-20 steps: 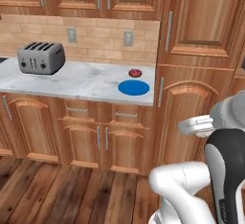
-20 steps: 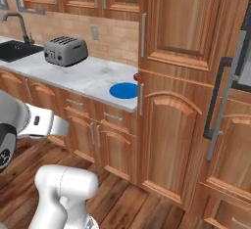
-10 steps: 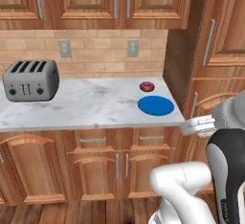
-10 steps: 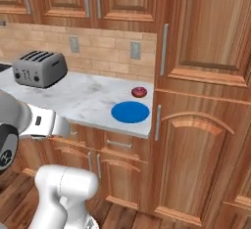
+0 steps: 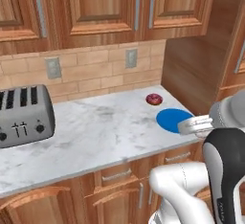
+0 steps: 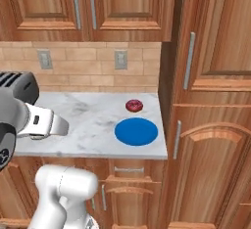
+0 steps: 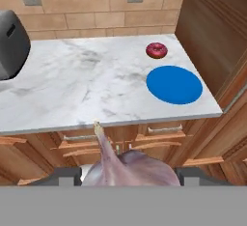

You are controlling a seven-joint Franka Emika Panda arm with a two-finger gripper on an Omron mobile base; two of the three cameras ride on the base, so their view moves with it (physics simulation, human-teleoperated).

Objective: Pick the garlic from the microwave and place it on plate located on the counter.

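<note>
The garlic (image 7: 126, 166), a pale pinkish bulb with a thin pointed stem, fills the bottom of the hand view. My gripper (image 7: 128, 175) is shut on it, with a dark fingertip on each side. It hangs in front of the counter's (image 7: 87, 85) front edge, above the wooden drawers. The bright-blue plate (image 7: 174, 84) lies flat on the marble at the right end, ahead and to the right of the garlic. I also see the plate (image 5: 173, 119) in the left base view, and the plate (image 6: 136, 130) in the right base view. The microwave is out of view.
A red donut (image 7: 156, 50) sits just behind the plate, near the brick wall. A silver toaster (image 5: 21, 115) stands at the counter's left. A tall wooden cabinet side (image 6: 169, 76) rises right beside the plate. Bare marble (image 5: 100, 127) lies between toaster and plate.
The whole scene has shifted in both base views as the base drove closer to the counter. The plate and donut now look larger and nearer. The arm's pose looks the same.
</note>
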